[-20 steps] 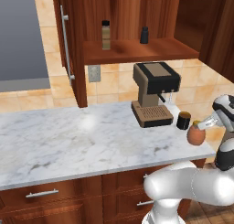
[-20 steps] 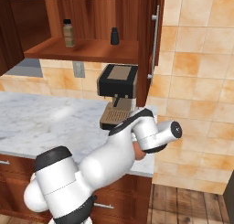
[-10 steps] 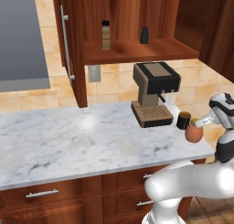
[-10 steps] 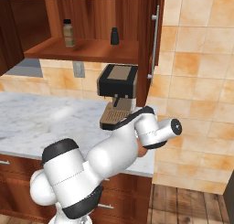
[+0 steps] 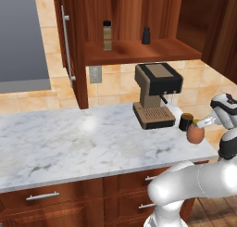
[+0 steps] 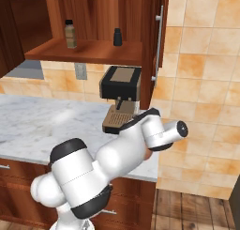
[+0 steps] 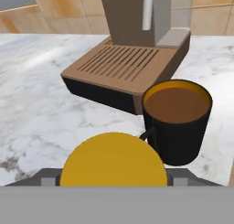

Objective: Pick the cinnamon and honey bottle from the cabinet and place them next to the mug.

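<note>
The honey bottle (image 5: 195, 134), orange-brown with a yellow lid (image 7: 113, 160), sits low at the counter's right end, just right of and in front of the dark mug (image 5: 185, 122) (image 7: 176, 120). My gripper (image 5: 198, 127) comes in from the right and is shut on the honey bottle near its lid; the lid hides the fingertips in the hand view. The cinnamon (image 5: 107, 35) (image 6: 71, 34) stands upright on the shelf of the open cabinet (image 5: 139, 52), far above and to the left of my gripper.
A small black bottle (image 5: 146, 35) stands on the same shelf, right of the cinnamon. A coffee machine (image 5: 155, 94) stands on the marble counter (image 5: 69, 142) directly left of the mug. The counter's right edge is close to the honey bottle. The cabinet door (image 5: 69, 45) hangs open on the left.
The honey bottle stays beside the mug with my gripper on it. The arm's wrist and lower links have shifted only slightly.
</note>
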Controlling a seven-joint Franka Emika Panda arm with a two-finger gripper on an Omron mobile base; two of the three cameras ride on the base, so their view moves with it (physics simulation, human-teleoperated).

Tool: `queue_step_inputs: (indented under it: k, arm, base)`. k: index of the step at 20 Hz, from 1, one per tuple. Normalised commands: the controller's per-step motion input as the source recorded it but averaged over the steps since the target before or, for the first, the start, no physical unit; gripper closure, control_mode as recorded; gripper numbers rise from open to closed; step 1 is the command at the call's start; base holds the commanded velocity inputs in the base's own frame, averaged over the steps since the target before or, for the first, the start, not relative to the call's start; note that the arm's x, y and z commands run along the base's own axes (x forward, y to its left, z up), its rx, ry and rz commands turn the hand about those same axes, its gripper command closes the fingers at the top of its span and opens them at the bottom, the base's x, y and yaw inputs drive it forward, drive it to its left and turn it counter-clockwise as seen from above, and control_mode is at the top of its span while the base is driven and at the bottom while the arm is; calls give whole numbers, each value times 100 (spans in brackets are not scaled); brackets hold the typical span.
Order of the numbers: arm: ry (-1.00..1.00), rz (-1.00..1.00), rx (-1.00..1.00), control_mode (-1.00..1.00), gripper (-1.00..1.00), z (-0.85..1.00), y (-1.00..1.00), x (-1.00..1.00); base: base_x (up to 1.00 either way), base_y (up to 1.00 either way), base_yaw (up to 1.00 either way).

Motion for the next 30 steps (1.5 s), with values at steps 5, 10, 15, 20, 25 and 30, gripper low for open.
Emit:
queue_step_inputs:
  k: [5,10,15,20,25,30]
  arm:
    - [0,0,0,-100,100,-27,0,0]
    - [0,0,0,-100,100,-9,0,-4]
    - [-2,0,0,-100,100,0,0,-6]
    - [-5,0,-3,-100,100,0,3,0]
    - [-9,0,-3,-100,100,-4,9,0]
    - [-10,0,-5,-100,100,-13,7,0]
  base:
    - [0,0,0]
    - [0,0,0]
    - [0,0,0]
    - [0,0,0]
    - [0,0,0]
    - [0,0,0]
